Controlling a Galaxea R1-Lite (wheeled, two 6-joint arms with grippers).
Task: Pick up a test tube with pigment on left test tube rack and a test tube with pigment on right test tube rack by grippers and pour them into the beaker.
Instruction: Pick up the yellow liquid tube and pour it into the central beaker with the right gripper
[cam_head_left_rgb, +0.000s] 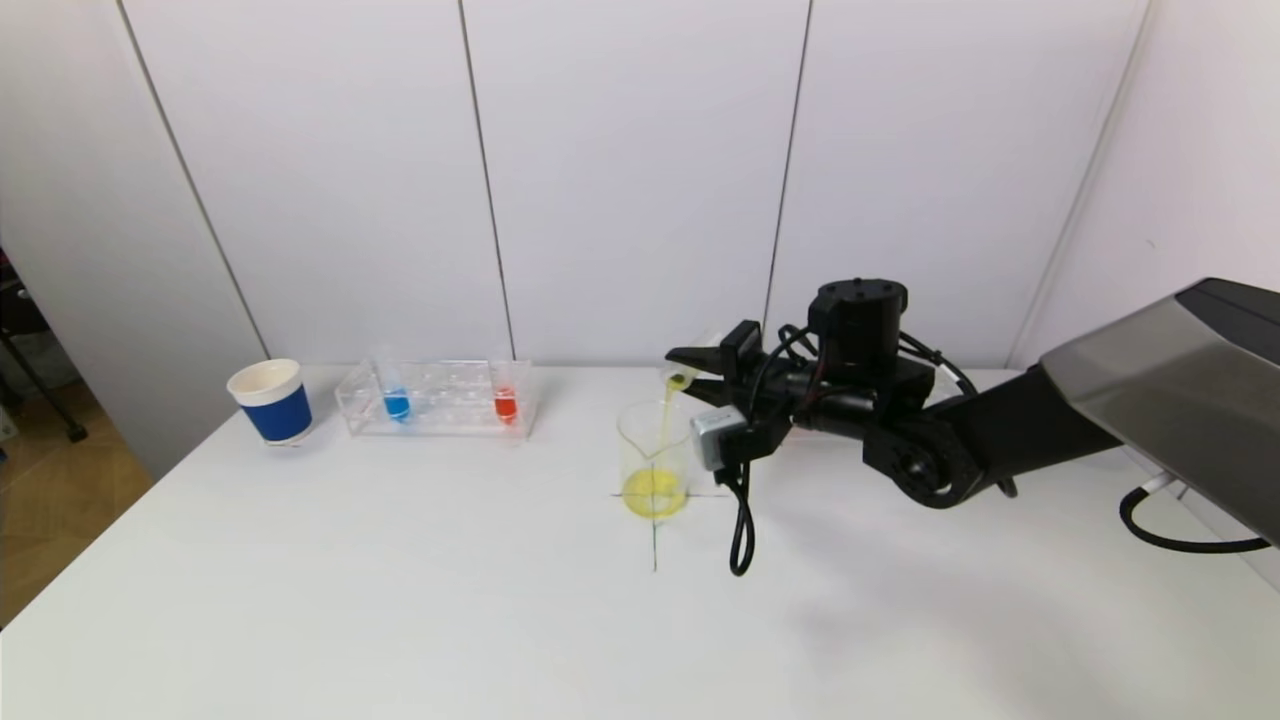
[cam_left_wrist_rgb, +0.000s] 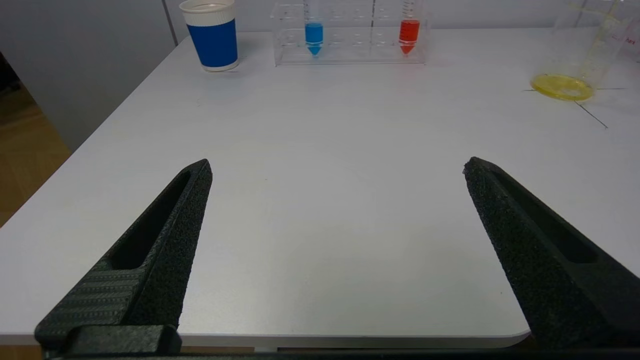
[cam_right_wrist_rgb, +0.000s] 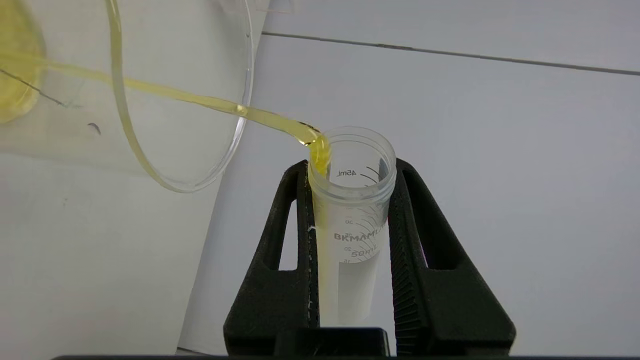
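Right gripper (cam_head_left_rgb: 690, 368) pouring yellow pigment into the beaker (cam_head_left_rgb: 655, 458).

Its jaws are clamping the tilted test tube (cam_right_wrist_rgb: 350, 210), whose mouth is sitting just above the beaker rim while a thin yellow stream (cam_right_wrist_rgb: 200, 102) is running down into the pool at the bottom. The left gripper (cam_left_wrist_rgb: 337, 167) is hovering over the counter (cam_head_left_rgb: 400, 600) near its front edge, jaws spread wide and gripping nothing. The left rack (cam_head_left_rgb: 440, 400) is holding a blue tube (cam_head_left_rgb: 396, 402) and a red tube (cam_head_left_rgb: 505, 403), beside a blue paper cup (cam_head_left_rgb: 270, 402).
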